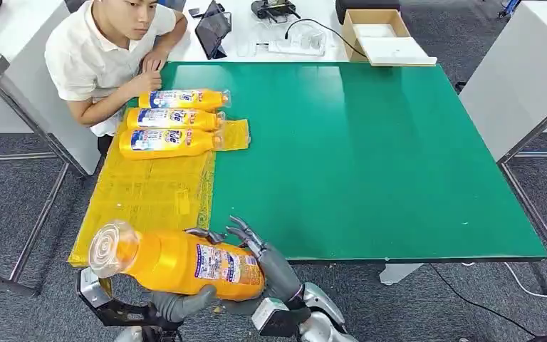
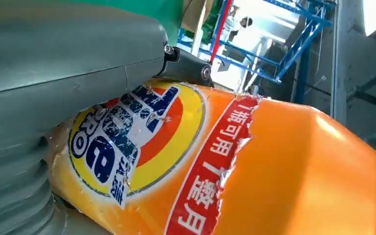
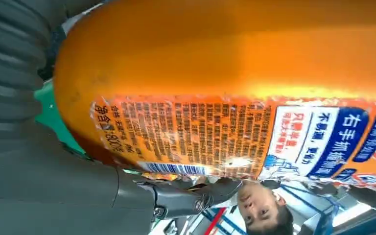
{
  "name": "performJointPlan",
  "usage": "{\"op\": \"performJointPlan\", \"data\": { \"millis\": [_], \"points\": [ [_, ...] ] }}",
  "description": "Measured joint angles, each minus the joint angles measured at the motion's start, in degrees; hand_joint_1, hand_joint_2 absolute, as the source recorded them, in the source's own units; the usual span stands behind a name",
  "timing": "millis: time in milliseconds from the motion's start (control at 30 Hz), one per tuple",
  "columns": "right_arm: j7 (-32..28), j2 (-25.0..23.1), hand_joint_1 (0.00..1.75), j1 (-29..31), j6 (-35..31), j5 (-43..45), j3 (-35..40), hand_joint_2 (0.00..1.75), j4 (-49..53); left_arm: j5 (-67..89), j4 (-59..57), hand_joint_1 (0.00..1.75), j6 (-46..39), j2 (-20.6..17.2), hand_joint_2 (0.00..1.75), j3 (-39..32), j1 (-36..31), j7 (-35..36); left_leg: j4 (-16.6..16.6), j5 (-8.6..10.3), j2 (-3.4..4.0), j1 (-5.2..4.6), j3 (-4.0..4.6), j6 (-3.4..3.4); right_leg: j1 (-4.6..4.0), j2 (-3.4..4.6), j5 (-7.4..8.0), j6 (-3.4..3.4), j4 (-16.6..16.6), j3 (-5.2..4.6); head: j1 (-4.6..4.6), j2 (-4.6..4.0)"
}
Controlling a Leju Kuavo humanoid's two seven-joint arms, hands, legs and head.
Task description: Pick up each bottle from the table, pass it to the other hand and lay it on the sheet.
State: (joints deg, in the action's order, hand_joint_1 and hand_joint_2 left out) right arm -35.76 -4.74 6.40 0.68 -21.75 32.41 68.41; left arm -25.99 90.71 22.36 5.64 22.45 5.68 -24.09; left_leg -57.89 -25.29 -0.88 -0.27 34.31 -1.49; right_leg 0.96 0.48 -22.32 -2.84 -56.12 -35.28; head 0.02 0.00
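In the head view an orange detergent bottle (image 1: 178, 262) hangs on its side in the air just off the near edge of the green table (image 1: 370, 149), its clear cap toward the left. The right hand (image 1: 260, 253) is open at the bottle's base end with fingers spread, while the left hand (image 1: 178, 303) cups the body from beneath, thumb against the label; only the left hand appears to be gripping it. Three like bottles (image 1: 174, 120) already lie side by side at the far end of the yellow sheet (image 1: 149, 196), beside a seated person (image 1: 110, 50). The handover is likely under way: the receiving hand should close firmly before the other lets go, and the bottle should stay level. In the left wrist view the left hand's grey thumb (image 2: 68, 63) presses on the torn label. In the right wrist view the right hand's fingers lie along the printed side.
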Motion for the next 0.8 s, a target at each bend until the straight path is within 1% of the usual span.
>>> {"op": "performJointPlan", "data": {
  "millis": [100,200,233,267,333,367,500,567,600,700,800],
  "points": [
    [-0.3,0.1,0.00,-0.1,0.0,-0.5,0.1,0.00,0.7,0.0,0.0,1.75,0.7,0.0,1.75,-0.1,0.0,0.0,0.0,0.00,0.01,0.00,0.00,0.00,0.00,0.00,0.00,0.00,0.0,0.00,0.00,0.00],
    [-2.2,0.5,0.00,-0.7,-0.2,-1.2,0.3,0.00,2.1,-0.2,0.0,1.75,1.8,0.0,1.75,-0.2,-0.1,0.0,0.0,0.00,0.00,0.00,-0.01,0.00,0.00,0.00,0.00,0.00,0.0,0.00,0.02,0.00],
    [-2.3,0.7,0.00,-1.0,-1.4,-1.9,0.4,0.00,3.1,0.4,0.0,1.75,1.4,0.0,1.75,-0.3,-0.1,0.0,0.0,0.00,0.00,0.00,-0.01,0.00,-0.01,0.00,0.00,0.00,0.0,-0.01,0.00,0.00],
    [-2.4,0.9,0.00,-1.6,-2.7,-2.0,0.4,0.00,4.0,2.4,0.0,1.75,-0.3,0.0,1.75,-0.3,-0.2,-0.4,0.0,0.00,0.00,0.00,0.00,0.00,0.00,0.00,0.00,0.00,0.0,0.00,0.02,0.00],
    [-2.4,1.2,0.00,-3.0,-5.8,-1.6,0.4,0.00,6.2,11.2,0.1,1.75,-6.7,-0.1,1.75,-0.3,-0.4,-2.0,0.0,0.00,-0.01,0.00,0.01,0.00,-0.01,-0.01,0.00,0.00,0.0,0.00,0.02,-0.02],
    [-2.4,1.5,0.00,-4.1,-8.2,-0.9,0.4,0.00,8.1,18.3,0.2,1.75,-11.3,-0.2,1.75,-0.4,-0.5,-2.3,0.0,-0.01,-0.01,0.00,0.01,0.00,0.00,-0.01,0.00,0.00,0.0,-0.01,-0.02,0.00],
    [-2.4,2.9,0.00,-7.9,-14.1,1.2,-1.2,0.00,14.9,34.1,0.4,1.75,-23.3,-1.1,1.75,-1.0,-0.2,-0.5,0.0,-0.02,0.00,0.00,0.02,0.00,0.00,0.00,-0.01,0.00,0.0,-0.01,0.00,-0.02],
    [-2.4,3.5,0.00,-9.5,-13.9,2.8,-2.8,0.00,17.9,38.5,0.4,1.75,-27.5,-1.6,1.75,-1.7,0.0,0.2,0.0,-0.02,0.00,0.00,0.01,-0.01,0.00,0.00,-0.01,0.01,0.0,-0.02,0.00,0.00],
    [-2.4,3.6,0.00,-10.3,-12.8,4.3,-3.7,0.00,19.0,40.9,0.6,1.75,-29.7,-1.7,1.75,-2.1,0.2,0.7,0.0,-0.02,-0.01,0.00,0.01,-0.01,0.00,-0.01,-0.01,0.01,0.0,-0.01,0.02,0.00],
    [-2.4,3.6,0.00,-12.8,-11.1,6.3,-8.4,0.00,21.9,46.8,0.8,1.75,-35.4,-2.0,1.75,-3.7,0.6,1.7,0.0,-0.02,0.00,0.00,0.02,-0.01,0.00,0.00,-0.01,0.00,0.0,0.00,0.00,0.00],
    [-2.4,3.3,0.00,-13.9,-11.8,6.3,-12.6,0.00,22.7,48.5,1.4,1.75,-37.4,-2.2,1.75,-4.8,1.0,2.1,0.0,-0.02,0.00,0.00,0.01,-0.01,0.00,0.00,0.00,0.00,0.0,0.00,0.02,-0.02]
  ]
}}
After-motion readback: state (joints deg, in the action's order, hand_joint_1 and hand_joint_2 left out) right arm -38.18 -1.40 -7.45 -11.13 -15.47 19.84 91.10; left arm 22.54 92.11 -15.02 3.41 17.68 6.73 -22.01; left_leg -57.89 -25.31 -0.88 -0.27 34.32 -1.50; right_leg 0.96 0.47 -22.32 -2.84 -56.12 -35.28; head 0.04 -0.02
